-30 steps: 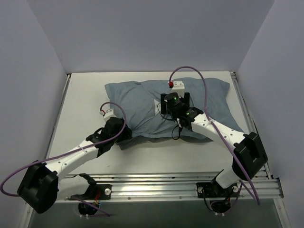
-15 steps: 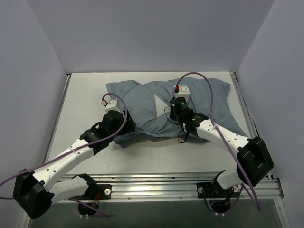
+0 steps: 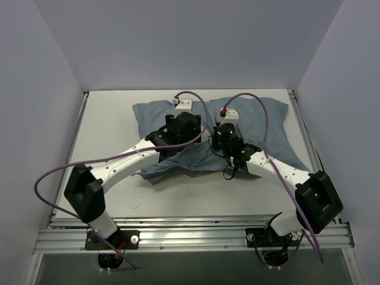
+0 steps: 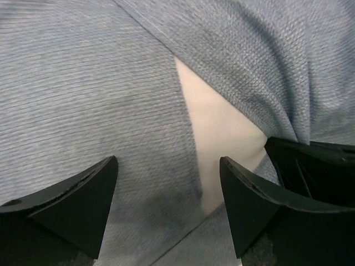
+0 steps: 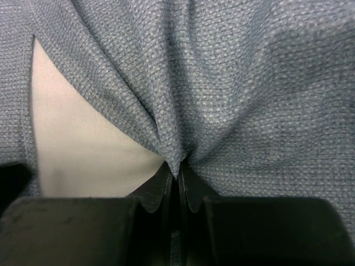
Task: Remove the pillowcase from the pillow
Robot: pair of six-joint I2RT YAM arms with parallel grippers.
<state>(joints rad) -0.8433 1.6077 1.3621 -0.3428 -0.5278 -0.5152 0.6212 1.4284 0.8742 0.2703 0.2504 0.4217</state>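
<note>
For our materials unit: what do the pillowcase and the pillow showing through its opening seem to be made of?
Pillowcase: probably woven cloth, matte grey-blue; a grainy weave shows and it bunches into soft folds. Pillow: smoother, finer cream-white fabric, matte; fibre cannot be told.

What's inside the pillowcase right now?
A wedge of the white pillow shows through the opening in the pillowcase. The rest of the pillow is covered by fabric.
</note>
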